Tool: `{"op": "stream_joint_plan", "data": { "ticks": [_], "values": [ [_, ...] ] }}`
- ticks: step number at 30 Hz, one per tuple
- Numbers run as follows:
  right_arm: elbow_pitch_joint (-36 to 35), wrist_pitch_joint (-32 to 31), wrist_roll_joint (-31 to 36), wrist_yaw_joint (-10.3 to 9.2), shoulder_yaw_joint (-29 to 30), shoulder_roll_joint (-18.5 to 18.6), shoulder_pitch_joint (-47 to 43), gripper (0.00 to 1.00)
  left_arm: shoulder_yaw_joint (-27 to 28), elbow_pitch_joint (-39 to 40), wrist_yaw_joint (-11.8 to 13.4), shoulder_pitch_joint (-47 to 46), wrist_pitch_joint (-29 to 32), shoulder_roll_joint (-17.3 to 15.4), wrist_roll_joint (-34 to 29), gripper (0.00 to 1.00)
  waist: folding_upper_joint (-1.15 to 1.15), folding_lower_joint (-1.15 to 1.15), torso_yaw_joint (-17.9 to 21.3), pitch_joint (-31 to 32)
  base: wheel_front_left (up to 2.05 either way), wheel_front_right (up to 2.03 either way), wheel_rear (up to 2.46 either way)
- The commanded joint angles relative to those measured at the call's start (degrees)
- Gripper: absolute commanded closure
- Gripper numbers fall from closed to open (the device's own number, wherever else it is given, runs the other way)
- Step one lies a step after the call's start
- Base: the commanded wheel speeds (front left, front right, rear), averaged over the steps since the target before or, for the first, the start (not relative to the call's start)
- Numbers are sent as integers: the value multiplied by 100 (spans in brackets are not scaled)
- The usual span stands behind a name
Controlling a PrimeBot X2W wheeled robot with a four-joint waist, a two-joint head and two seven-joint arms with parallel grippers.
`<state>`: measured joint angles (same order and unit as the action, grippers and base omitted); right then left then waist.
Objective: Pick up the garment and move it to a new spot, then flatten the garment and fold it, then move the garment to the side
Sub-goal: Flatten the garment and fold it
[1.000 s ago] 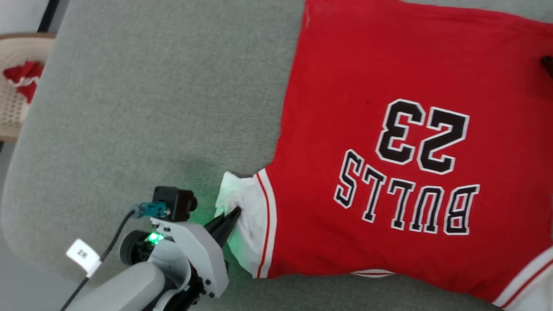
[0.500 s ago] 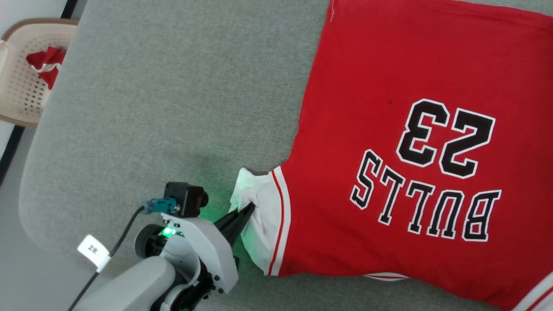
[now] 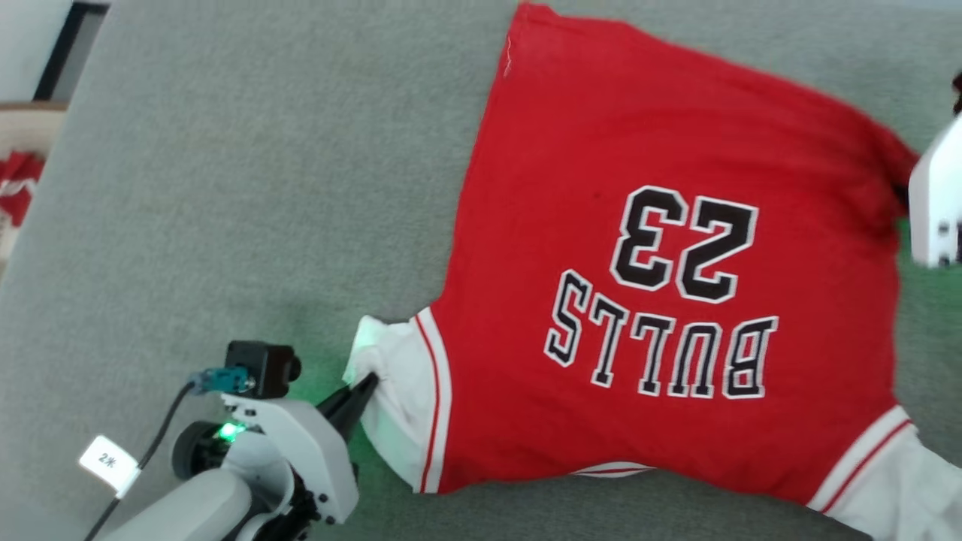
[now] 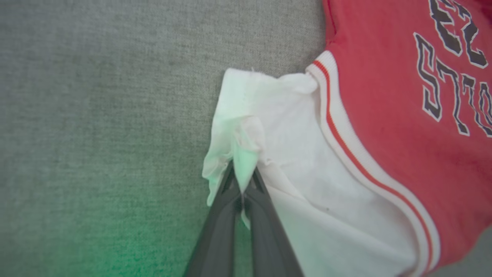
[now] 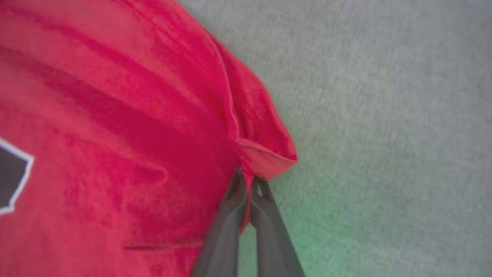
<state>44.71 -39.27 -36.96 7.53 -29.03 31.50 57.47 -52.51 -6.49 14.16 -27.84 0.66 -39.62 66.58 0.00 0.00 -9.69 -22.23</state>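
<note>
the jersey (image 3: 661, 225) lies spread, print up, on the right of the grey surface (image 3: 225, 188). the jaws of your left gripper (image 4: 243, 181) are closed on the near-left white sleeve (image 4: 292, 127), and those of the right gripper (image 5: 246, 181) pinch its red edge (image 5: 265, 154) at far right. it's light, limp cloth that will likely bunch and slip, so hold seams.

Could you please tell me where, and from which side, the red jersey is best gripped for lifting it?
Take the jersey at two opposite edges: the white sleeve from the robot's left, as the left gripper pinches it, and the red hem corner from the right, as the right gripper does. Both form raised folds; the middle lies flat.
</note>
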Motion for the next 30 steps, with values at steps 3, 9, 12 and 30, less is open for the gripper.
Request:
{"op": "stream_joint_plan", "data": {
  "ticks": [3,9,12,30],
  "values": [
    [-642,33,-403,-9,-154,391,-851,100,13,-108,167,212,66,-220,43,100,0,0,395,386,0,0,0],
    [-1650,179,-908,-9,23,706,-2321,100,7,-31,166,369,70,-293,134,100,0,0,641,676,0,0,0],
    [-1882,251,-959,-10,247,711,-3030,100,14,-30,146,408,57,-303,161,100,0,0,732,784,0,0,0],
    [-1959,296,-301,-26,1386,-146,-4501,0,-22,-234,-14,498,-10,-248,206,100,0,0,903,1020,0,0,0]
  ]
}}
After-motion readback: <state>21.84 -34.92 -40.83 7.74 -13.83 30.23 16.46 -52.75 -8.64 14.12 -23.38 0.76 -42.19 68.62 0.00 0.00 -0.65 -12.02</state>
